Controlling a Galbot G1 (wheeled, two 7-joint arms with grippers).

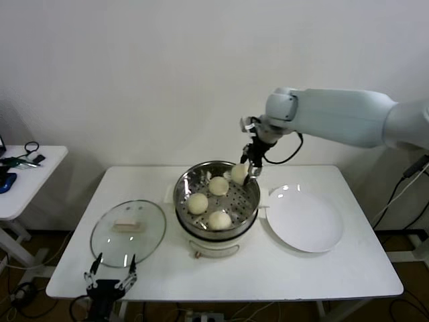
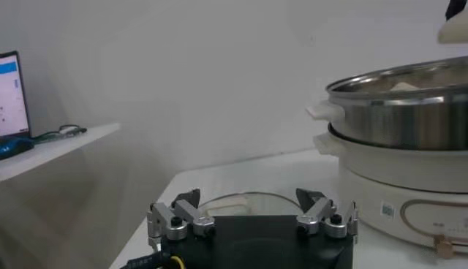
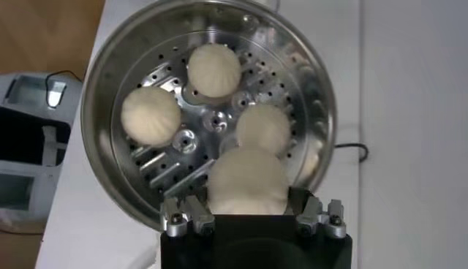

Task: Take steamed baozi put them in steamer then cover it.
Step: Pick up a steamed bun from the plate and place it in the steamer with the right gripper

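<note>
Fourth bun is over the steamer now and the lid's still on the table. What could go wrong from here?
1. The right tool holds the last bun near the steamer rim, not its middle; released there, it might catch the rim or land on the nearest bun.
2. Three buns already fill much of the tray, so the fourth may rest against one.
3. The lid lies flat beside the steamer; the open left tool may find its low handle hard to grip.
</note>
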